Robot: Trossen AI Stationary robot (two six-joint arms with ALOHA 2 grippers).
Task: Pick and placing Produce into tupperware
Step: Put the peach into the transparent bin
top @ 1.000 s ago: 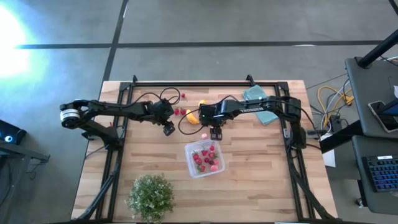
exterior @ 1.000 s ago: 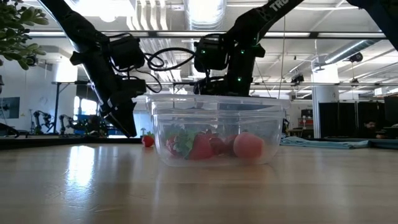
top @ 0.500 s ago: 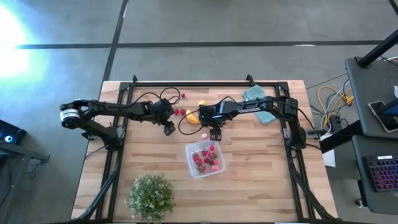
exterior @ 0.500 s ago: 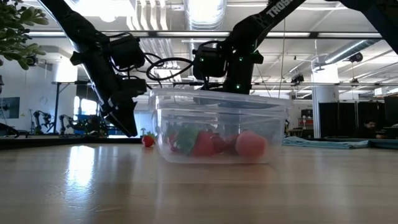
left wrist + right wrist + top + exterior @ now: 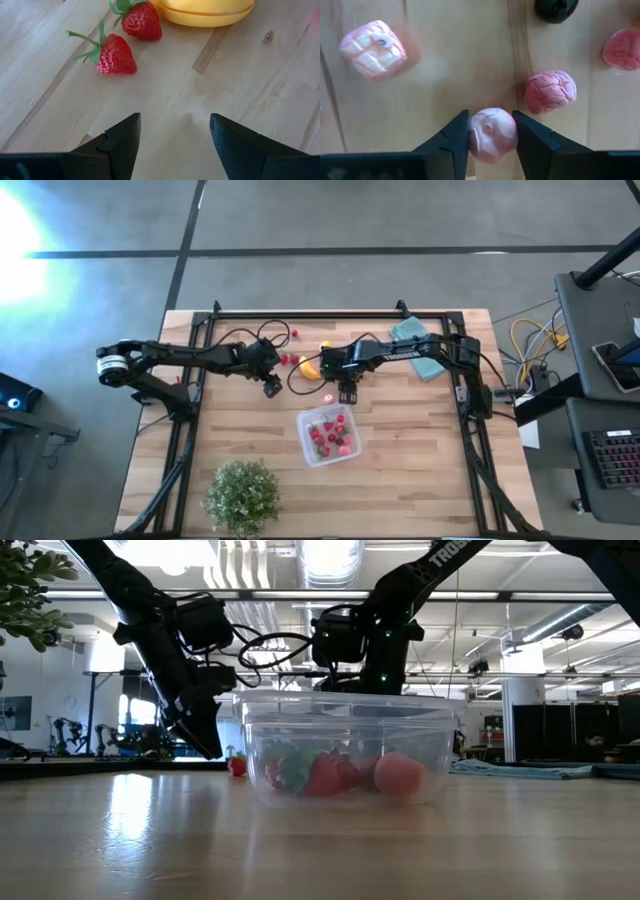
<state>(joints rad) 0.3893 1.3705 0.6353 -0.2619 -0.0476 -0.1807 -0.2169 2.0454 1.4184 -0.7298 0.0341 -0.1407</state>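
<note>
The clear tupperware (image 5: pixel 330 435) (image 5: pixel 345 745) stands on the table's middle with red and pink pieces inside. My right gripper (image 5: pixel 346 393) (image 5: pixel 492 131) is just on its far side, shut on a pink berry piece (image 5: pixel 492 135). Around it on the wood lie a pink-white cube (image 5: pixel 372 42), two pink pieces (image 5: pixel 551 91) (image 5: pixel 622 49) and a dark one (image 5: pixel 556 9). My left gripper (image 5: pixel 272 387) (image 5: pixel 174 135) is open over bare wood, near two strawberries (image 5: pixel 115 54) (image 5: pixel 142 20) and the yellow-orange banana (image 5: pixel 205 12). A lemon (image 5: pixel 324 346) lies farther back. My right gripper pinches the pink berry piece (image 5: pixel 492 135) between its two fingers (image 5: pixel 455 137), one on each side, coming from above and pointing down. Whether the piece rests on the wood or hangs clear, I cannot tell.
A teal folded cloth (image 5: pixel 415 345) lies at the far right under the right arm. A bushy green plant (image 5: pixel 242 495) stands at the near left. One pink piece (image 5: pixel 328 398) lies between the grippers, and a lone strawberry (image 5: pixel 294 333) sits near the far edge.
In the low view the clear box shifted a little to one side and tipped about half a second ago, then settled back where it was. Both grippers have stayed in place.
</note>
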